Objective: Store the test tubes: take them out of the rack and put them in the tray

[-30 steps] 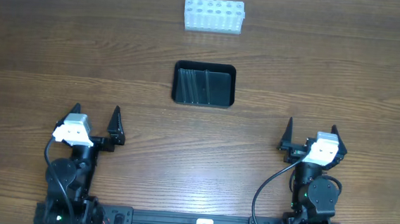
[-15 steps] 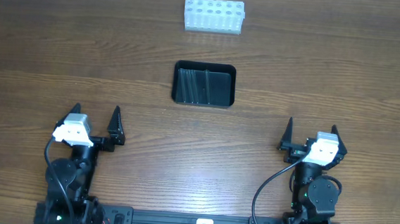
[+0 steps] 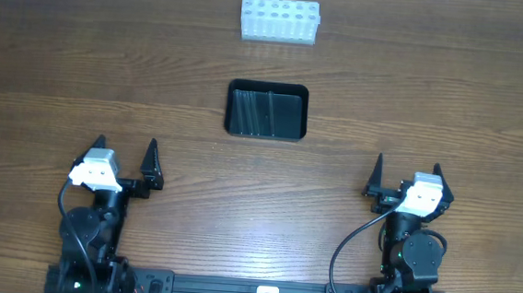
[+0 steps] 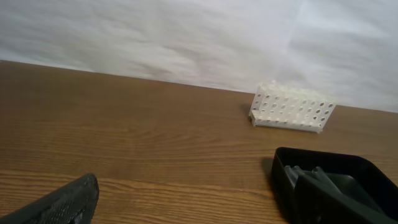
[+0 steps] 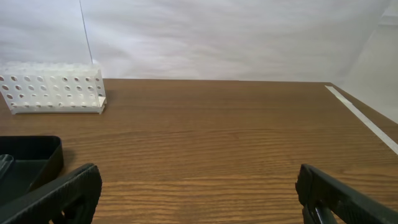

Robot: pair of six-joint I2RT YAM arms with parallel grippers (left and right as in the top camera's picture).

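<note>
Left end effector [image 3: 125, 146]: positioned low at the near left of the wooden surface [image 3: 83, 60], close to its arm's base; fingers spread wide apart, nothing held between them; both dark fingers [image 4: 62, 202] visible in the left wrist view, the right one in front of the tray; right end effector [image 3: 408, 166]: positioned at the near right, mirroring the left one; fingers spread wide apart as well, nothing gripped; both dark fingers [image 5: 62, 198] visible in the right wrist view, bare wood between them; tray [image 3: 267, 111]: black, rectangular, shallow, lying flat near the middle of the surface, between the two arms and farther out than both; well apart from either end effector; test tubes [image 3: 256, 112]: clear, lying on their sides inside the tray, roughly parallel to one another, lengthwise toward the rack [image 3: 279, 21]; exact count not discernible; rack: white, perforated, two rows of round openings on top, standing upright at the far side of the surface, directly beyond the tray and apart from it; not possible to tell whether any opening holds a tube; white backdrop [image 4: 155, 37]: behind the far edge of the surface, just past the rack; pale strip [image 5: 364, 118]: laid along the surface at its right side, well apart from rack and tray.
</note>
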